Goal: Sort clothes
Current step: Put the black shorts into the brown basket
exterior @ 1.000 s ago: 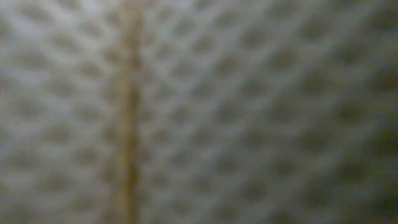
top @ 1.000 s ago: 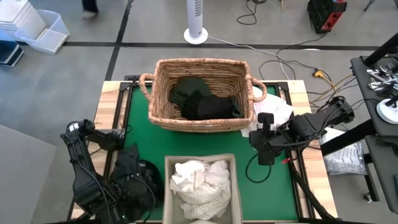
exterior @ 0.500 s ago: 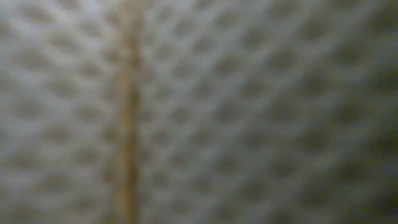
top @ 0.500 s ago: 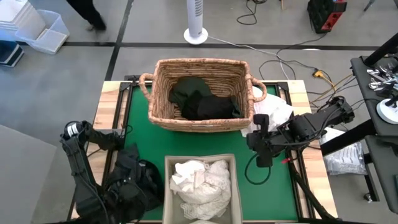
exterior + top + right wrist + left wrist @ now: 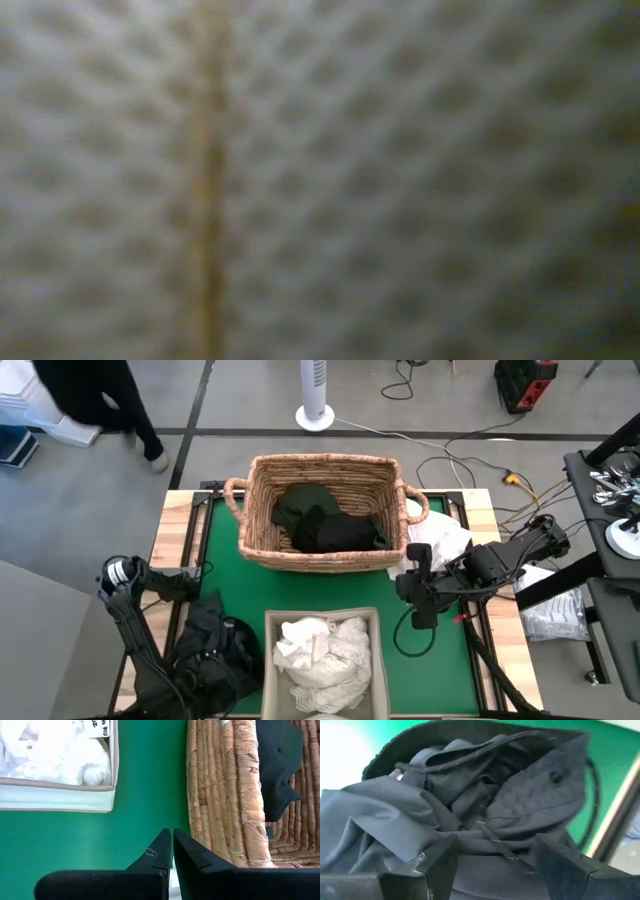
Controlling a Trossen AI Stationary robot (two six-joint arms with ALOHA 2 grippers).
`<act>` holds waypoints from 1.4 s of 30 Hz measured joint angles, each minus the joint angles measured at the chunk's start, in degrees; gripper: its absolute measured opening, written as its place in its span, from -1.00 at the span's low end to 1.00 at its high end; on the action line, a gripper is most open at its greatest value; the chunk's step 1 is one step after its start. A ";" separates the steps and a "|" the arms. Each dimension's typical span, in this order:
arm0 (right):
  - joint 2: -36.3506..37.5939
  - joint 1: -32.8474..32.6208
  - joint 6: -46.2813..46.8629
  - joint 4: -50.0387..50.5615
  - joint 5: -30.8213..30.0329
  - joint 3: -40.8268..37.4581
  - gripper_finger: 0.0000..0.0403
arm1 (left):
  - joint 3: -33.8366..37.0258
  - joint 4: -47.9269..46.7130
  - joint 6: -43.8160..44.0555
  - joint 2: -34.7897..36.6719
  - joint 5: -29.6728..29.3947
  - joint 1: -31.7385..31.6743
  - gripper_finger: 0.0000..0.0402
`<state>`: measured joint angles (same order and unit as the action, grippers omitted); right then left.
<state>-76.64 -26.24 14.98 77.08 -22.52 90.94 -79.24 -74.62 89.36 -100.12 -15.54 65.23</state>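
While dark clothes fill the wicker basket at upper centre and white clothes the fabric bin at lower centre, the left pincer hangs spread wide, gripping nothing, over a last dark garment at lower left, apparently bound for the basket. At centre right the right pincer waits, fingers pressed together and empty, above the green tabletop mat.

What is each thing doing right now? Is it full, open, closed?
Wicker basket: holds dark clothes.
Fabric box: full of white clothes.
Dark garment: crumpled on the mat, under the left gripper.
Left gripper: open.
Right gripper: shut, empty.
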 joint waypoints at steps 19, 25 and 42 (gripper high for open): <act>-0.02 0.00 0.00 -0.35 0.02 0.00 -0.94 | 10.75 5.89 2.91 0.00 0.58 0.00 -0.16; -0.03 0.00 -1.09 -1.58 0.01 0.00 -0.94 | 10.88 7.20 2.61 0.00 0.56 0.03 -0.82; -0.09 -0.02 -2.25 -3.08 0.00 -2.80 -0.94 | -4.65 -11.75 5.92 0.00 -8.64 1.26 -0.99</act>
<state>-76.73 -26.26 12.74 73.99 -22.52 88.14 -83.89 -86.37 95.28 -100.12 -24.18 66.49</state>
